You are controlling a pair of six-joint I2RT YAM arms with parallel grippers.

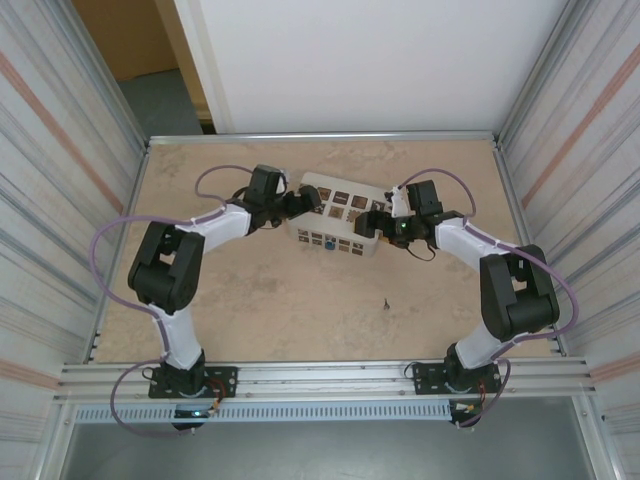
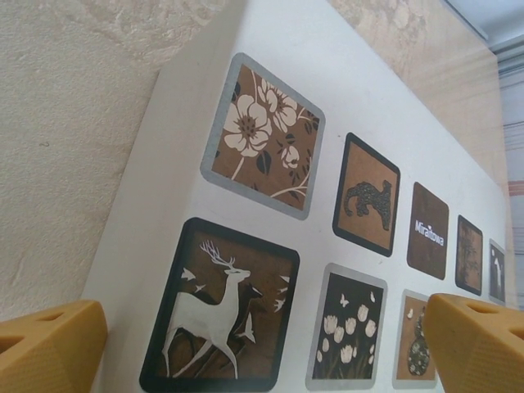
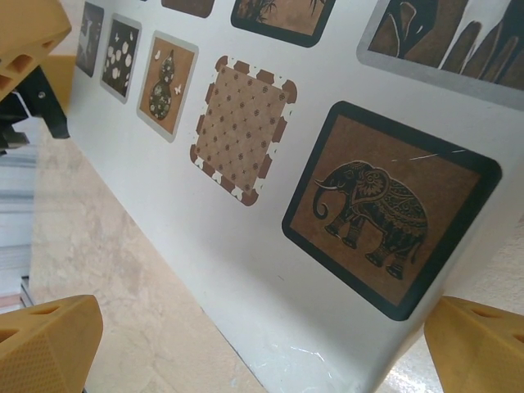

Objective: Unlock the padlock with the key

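Table (image 1: 250,300) holds a white box (image 1: 335,222) at upper centre of the top view. It's printed with brown picture squares (flowers, deer, cat, tulips, vase, elephant), and one dark square has white lettering starting "Mira", the rest too blurred to read. Left gripper (image 1: 308,203) is at the box's left end and right gripper (image 1: 366,222) at its right end, both with fingers (image 2: 49,348) (image 3: 479,344) spread wide over the printed face, gripping nothing. Tiny dark speck (image 1: 387,303) on bare table, lower right of centre and well apart from both grippers, could be the padlock, but it's too small to tell.
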